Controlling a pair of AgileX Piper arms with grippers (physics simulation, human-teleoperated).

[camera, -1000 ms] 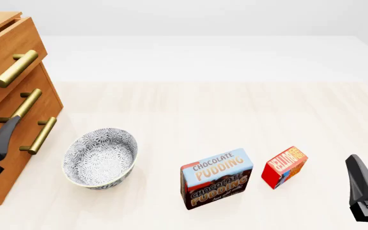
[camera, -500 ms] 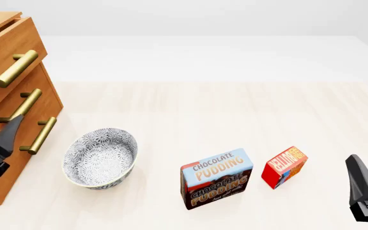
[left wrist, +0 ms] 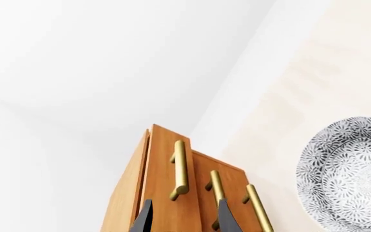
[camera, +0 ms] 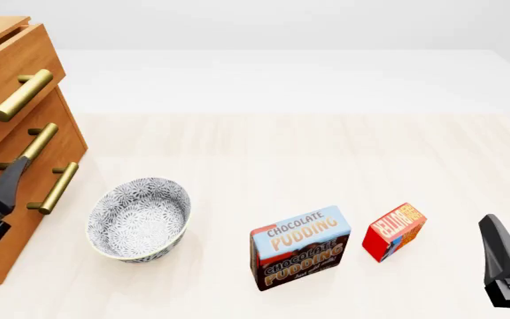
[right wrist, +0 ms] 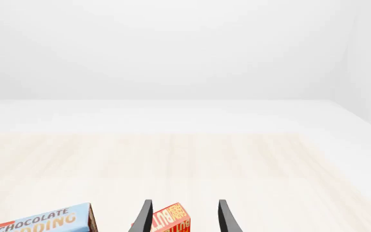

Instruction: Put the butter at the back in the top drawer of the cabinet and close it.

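The butter [camera: 395, 231], a small red box with orange lettering, stands on the table at the front right, and shows again in the right wrist view as butter [right wrist: 171, 220]. My right gripper [camera: 493, 226] is open, a little to the right of the butter and nearer the front edge, with nothing between its fingers [right wrist: 148, 212]. The cabinet [camera: 56, 143] stands at the left. Its top drawer [camera: 11, 70] juts slightly forward, brass handle [left wrist: 179, 170] free. Open and empty, my left gripper [camera: 20, 166] hovers before the middle drawer, below the top handle.
A patterned grey bowl [camera: 140, 218] sits just right of the cabinet. The blue-and-brown Chocolate Pudding box [camera: 299, 247] stands left of the butter. Two lower drawers with brass handles [camera: 38, 143] are behind my left gripper.
My left gripper has shifted slightly in front of the cabinet. The right arm and all the objects stand as before.
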